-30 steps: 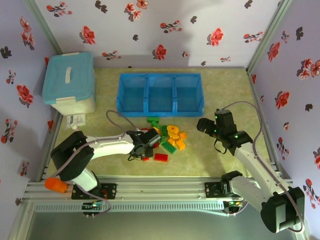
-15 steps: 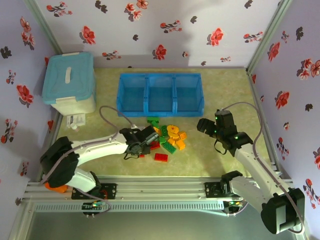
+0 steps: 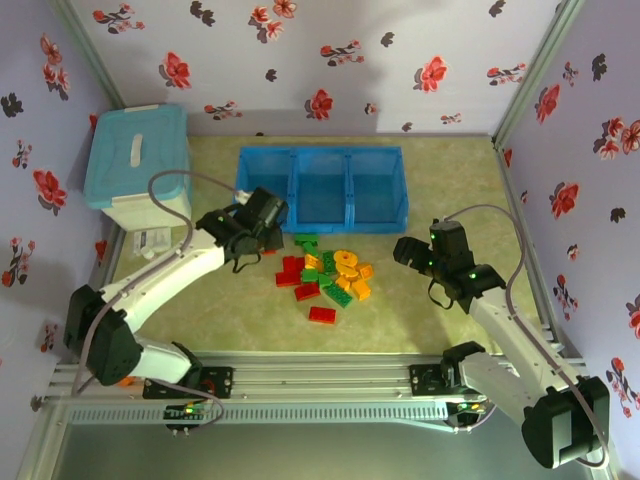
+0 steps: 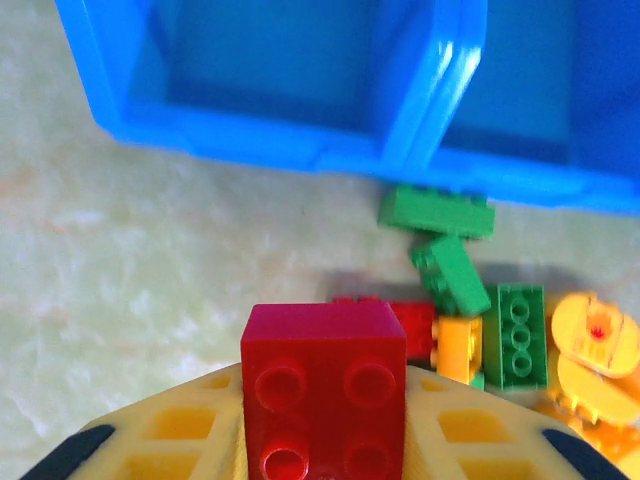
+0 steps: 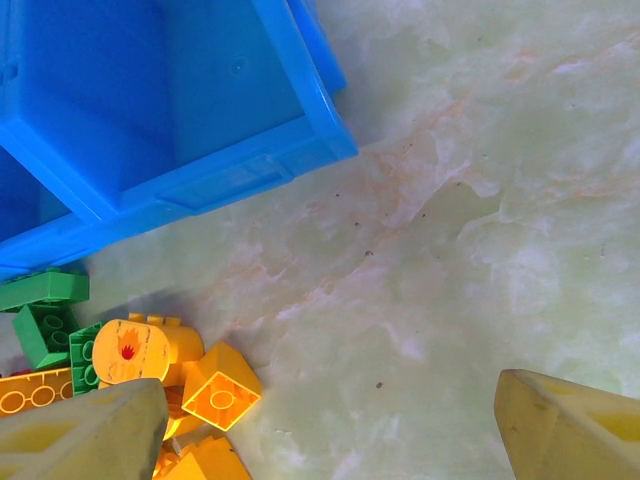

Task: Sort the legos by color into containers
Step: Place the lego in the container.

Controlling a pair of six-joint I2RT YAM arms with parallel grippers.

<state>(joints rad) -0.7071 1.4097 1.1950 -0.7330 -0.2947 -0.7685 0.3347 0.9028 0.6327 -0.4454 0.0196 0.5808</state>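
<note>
Jaws of the left gripper [image 4: 323,432] squeeze a red lego [image 4: 323,380] by the blue tray [image 4: 250,135], while the right gripper [image 5: 325,435] gapes wide near the tabletop's [image 5: 450,200] right edge.

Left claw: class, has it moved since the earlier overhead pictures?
Yes. The left claw has swung from the lego pile toward the front-left corner of the blue tray, gripping a red brick.

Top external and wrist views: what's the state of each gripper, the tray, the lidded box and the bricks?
left gripper, shut on the red brick, near the tray's left compartment.
red brick, clamped between the fingers, not in the tray.
right gripper, open, holding nothing, above the table.
tray, all three compartments empty.
loose bricks, unsorted heap on the table in front of the tray.
lidded box, lid on.
</note>
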